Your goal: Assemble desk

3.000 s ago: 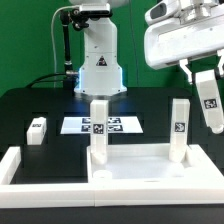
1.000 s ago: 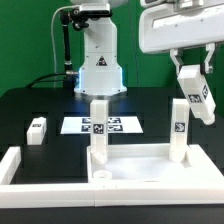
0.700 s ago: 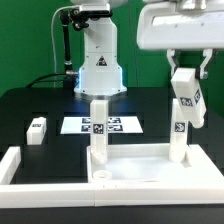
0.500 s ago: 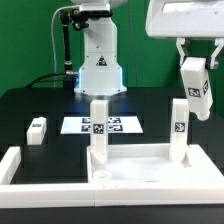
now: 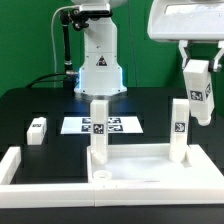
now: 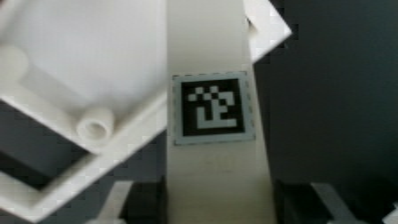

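My gripper (image 5: 198, 68) is shut on a white leg block (image 5: 198, 98) with a square tag. It holds the block slightly tilted in the air at the exterior view's right, above and a little beyond a standing leg (image 5: 178, 128). The white tabletop panel (image 5: 140, 168) lies flat at the front with that leg and another standing leg (image 5: 99, 130) on it. A fourth leg block (image 5: 37, 129) lies loose on the black table at the left. In the wrist view the held leg (image 6: 214, 108) fills the middle between the fingers (image 6: 134, 200), with the tabletop (image 6: 71, 60) below it.
The marker board (image 5: 100, 125) lies behind the tabletop. The low white border wall (image 5: 14, 162) runs along the left and front of the tabletop. The robot base (image 5: 97, 62) stands at the back on the black table.
The held leg block stayed tilted. It moved toward the exterior view's left, then slightly back right and up. In the last half second it kept moving.
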You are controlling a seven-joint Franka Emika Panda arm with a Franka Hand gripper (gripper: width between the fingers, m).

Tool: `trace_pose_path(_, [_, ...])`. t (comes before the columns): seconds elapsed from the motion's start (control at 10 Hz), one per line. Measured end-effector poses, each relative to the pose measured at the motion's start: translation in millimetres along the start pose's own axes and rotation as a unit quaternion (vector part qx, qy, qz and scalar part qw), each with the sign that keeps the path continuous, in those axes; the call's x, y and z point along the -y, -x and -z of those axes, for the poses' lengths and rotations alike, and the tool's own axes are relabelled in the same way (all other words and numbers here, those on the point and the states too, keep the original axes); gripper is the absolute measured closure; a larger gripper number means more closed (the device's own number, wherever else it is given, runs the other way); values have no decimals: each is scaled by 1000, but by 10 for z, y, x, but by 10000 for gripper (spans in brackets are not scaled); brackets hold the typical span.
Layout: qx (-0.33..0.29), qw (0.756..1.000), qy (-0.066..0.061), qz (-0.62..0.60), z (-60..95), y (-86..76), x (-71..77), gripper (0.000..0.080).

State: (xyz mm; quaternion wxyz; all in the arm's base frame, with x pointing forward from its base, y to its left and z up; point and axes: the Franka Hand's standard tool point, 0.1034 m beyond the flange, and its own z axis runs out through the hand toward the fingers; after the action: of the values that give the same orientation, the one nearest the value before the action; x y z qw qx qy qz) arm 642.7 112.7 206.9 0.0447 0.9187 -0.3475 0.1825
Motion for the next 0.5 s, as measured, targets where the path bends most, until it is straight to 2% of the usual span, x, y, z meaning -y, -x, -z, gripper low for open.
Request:
trace_pose_path(0.3, [-46, 999, -18, 10, 50, 81, 195, 512])
trace_pose_path(0.5, [-64, 997, -32, 1, 69, 214, 300, 512])
